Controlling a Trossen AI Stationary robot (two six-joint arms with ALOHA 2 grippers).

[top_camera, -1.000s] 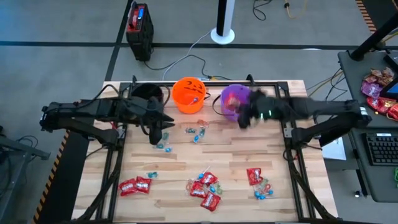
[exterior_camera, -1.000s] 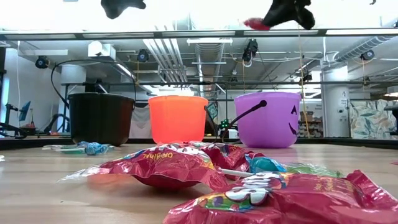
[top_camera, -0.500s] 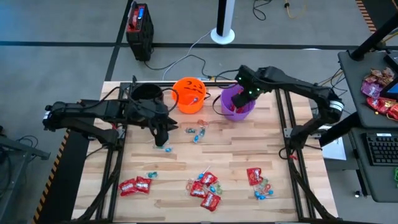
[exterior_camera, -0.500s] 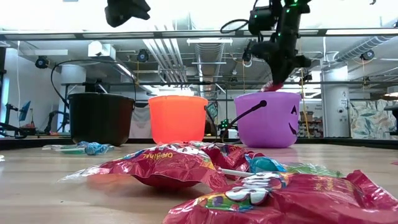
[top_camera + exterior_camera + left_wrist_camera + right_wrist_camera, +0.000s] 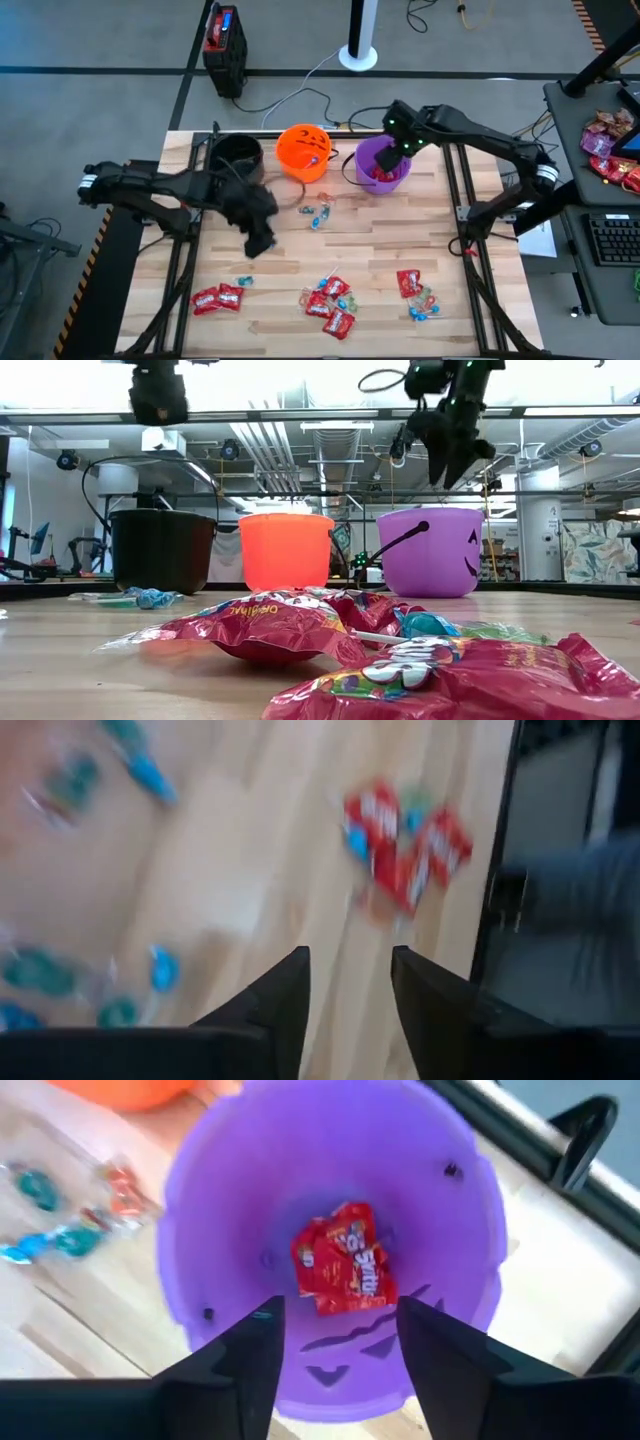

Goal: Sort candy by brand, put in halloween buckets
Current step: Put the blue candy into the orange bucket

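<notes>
Three small round plastic pails stand upright in a row at the far edge of the wooden surface (image 5: 470,300): a black one (image 5: 237,153), an orange one with a pumpkin face (image 5: 304,151), and a purple one (image 5: 381,165) directly beneath the right gripper (image 5: 399,152)'s parted jaws. Flat red candy packets (image 5: 343,1262) lie crumpled on the purple pail's floor. More red packets (image 5: 327,302), tiny blue twist-wrapped pieces (image 5: 316,215) and what may be lollipops lie scattered on the surface beyond the left gripper (image 5: 259,243)'s jaws.
</notes>
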